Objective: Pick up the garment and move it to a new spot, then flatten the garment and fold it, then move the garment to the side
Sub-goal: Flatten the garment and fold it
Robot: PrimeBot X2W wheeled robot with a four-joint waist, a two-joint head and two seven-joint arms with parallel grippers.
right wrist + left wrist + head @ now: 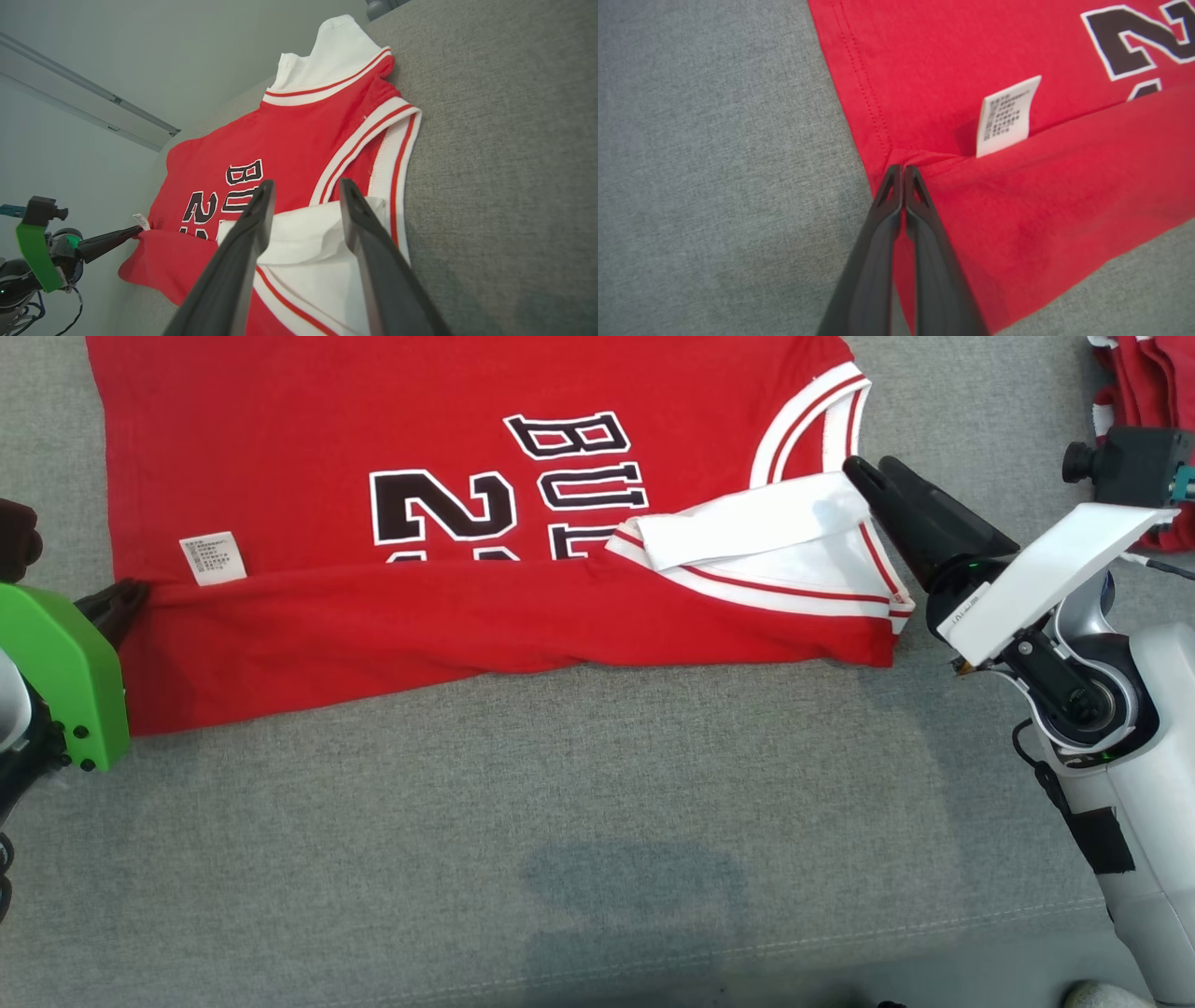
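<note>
On the grey cushion before you, the red jersey lies flat with its near edge folded over. Your left gripper is pinched together on the fold at the hem end. Your right gripper holds its fingers apart over the white shoulder strap.

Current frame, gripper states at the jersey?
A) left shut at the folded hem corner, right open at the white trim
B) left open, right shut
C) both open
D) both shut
A: the left gripper has its fingers pressed together on the folded hem corner of the jersey, while the right gripper stands with its fingers apart over the white trim.
</note>
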